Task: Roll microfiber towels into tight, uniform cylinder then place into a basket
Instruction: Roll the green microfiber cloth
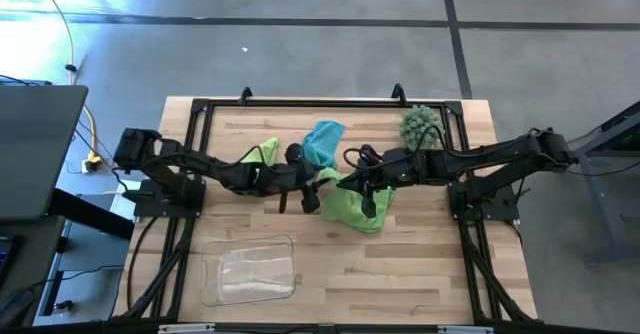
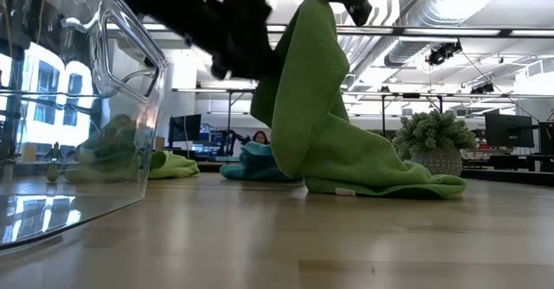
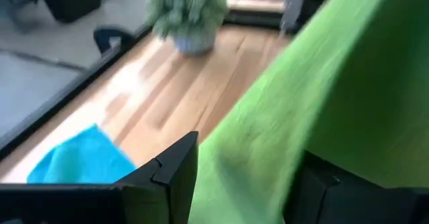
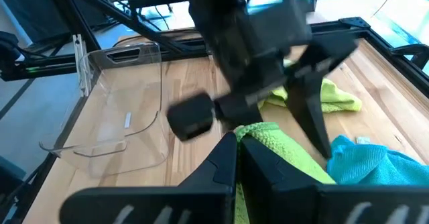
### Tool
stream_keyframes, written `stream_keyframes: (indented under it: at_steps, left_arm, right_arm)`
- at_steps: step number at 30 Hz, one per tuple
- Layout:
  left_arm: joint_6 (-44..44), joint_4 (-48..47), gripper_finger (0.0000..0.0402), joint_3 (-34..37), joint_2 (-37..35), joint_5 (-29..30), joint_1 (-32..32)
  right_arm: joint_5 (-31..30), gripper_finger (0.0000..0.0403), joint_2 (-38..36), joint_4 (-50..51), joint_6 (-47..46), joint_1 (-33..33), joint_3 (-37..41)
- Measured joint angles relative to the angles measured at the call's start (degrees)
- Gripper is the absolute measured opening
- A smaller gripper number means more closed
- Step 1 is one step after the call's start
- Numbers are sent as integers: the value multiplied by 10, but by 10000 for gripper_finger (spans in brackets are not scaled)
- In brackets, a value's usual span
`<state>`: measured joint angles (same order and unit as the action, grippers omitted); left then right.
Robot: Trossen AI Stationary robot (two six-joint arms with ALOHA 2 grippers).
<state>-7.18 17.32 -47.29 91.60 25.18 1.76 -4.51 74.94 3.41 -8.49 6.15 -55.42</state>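
A lime green towel (image 1: 352,206) is lifted at one end near the table's middle; in the low view (image 2: 329,125) it hangs from above. My right gripper (image 1: 368,204) is shut on its top. My left gripper (image 1: 308,196) is open beside it, its fingers on either side of the hanging cloth (image 3: 268,137). A teal towel (image 1: 323,142) and a second green towel (image 1: 263,154) lie crumpled farther back. The clear basket (image 1: 248,270) stands at the near left, with nothing in it. My right gripper pinches the green towel's upper edge (image 4: 258,131) between its two fingers, coming from the right. The towel hangs below in loose folds, and its lower end (image 2: 389,183) lies on the table. My left gripper: the cloth fills the gap between its open fingers (image 3: 175,174); whether they touch it, I cannot tell.
A spiky grey-green potted plant (image 1: 420,124) sits at the far right of the table. Bare wood lies to the right of the basket along the near edge. A dark frame rail (image 1: 300,102) borders the table's far side.
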Motion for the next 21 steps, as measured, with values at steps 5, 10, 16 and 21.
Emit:
stream_keyframes:
  at_steps: [5,10,16,21]
  left_arm:
    - [-4,0,140,0,31,23,0]
    - [-6,0,96,1,33,26,0]
    - [-2,-10,27,0,16,-2,0]
    - [-31,-64,7,0,-5,-54,-6]
  right_arm:
    - [0,0,0,-1,0,0,0]
    - [0,0,0,8,0,0,0]
    - [0,0,0,48,-5,0,0]
    - [-2,0,0,102,-61,0,0]
